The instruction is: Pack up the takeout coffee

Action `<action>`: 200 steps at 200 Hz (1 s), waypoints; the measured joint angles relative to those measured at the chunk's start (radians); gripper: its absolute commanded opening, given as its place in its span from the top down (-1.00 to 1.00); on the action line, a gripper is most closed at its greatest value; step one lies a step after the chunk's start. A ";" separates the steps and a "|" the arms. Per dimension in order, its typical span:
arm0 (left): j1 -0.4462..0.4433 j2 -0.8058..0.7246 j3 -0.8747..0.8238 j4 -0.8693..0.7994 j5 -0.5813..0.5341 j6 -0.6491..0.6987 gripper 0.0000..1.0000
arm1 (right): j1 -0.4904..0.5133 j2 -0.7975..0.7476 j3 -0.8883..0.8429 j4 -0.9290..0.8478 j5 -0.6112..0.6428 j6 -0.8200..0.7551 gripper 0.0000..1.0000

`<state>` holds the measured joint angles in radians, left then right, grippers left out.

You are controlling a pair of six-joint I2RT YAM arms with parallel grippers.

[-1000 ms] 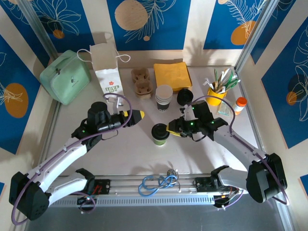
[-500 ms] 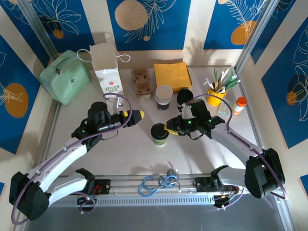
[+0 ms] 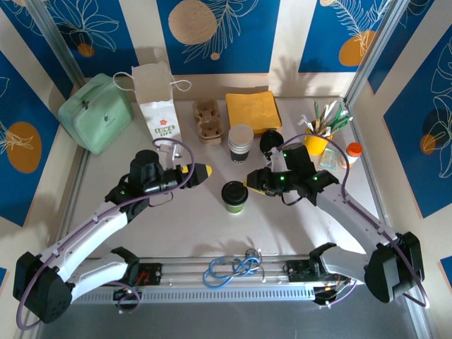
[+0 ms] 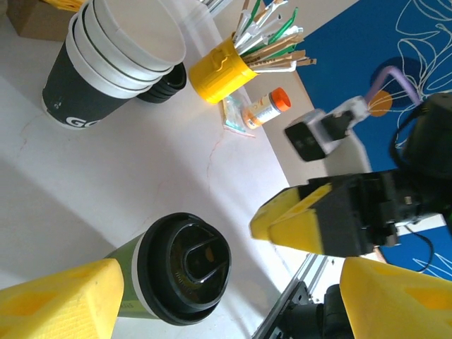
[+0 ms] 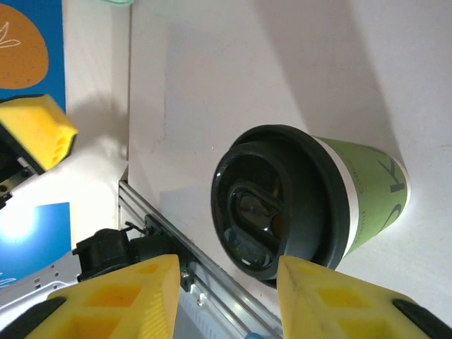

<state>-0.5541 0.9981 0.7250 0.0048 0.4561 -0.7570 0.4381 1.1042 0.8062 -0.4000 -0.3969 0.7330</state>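
The lidded green coffee cup stands upright on the desk, near the middle. Just right of it, the right end effector has its fingers apart and empty; whether a tip grazes the lid is hard to judge. The left end effector hangs wide apart and empty, left of the cup and slightly farther back. Behind stand stacked cups and a paper bag.

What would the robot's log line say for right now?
green cup: upright, lid on | right gripper: open, beside cup, not gripping | left gripper: open, empty
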 measured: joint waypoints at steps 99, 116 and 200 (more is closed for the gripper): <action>-0.106 0.196 0.069 -0.073 -0.064 0.060 -0.56 | -0.027 -0.041 -0.039 -0.032 0.076 -0.013 -0.42; -0.118 0.238 0.076 -0.072 -0.065 0.060 -0.54 | -0.023 0.007 -0.038 -0.035 0.076 -0.009 -0.41; -0.130 0.350 0.076 -0.039 -0.008 0.057 -0.49 | 0.014 0.091 -0.038 -0.024 0.076 0.000 -0.39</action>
<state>-0.6842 1.3479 0.8013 -0.0341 0.4477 -0.7002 0.4526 1.1954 0.7681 -0.4240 -0.3214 0.7330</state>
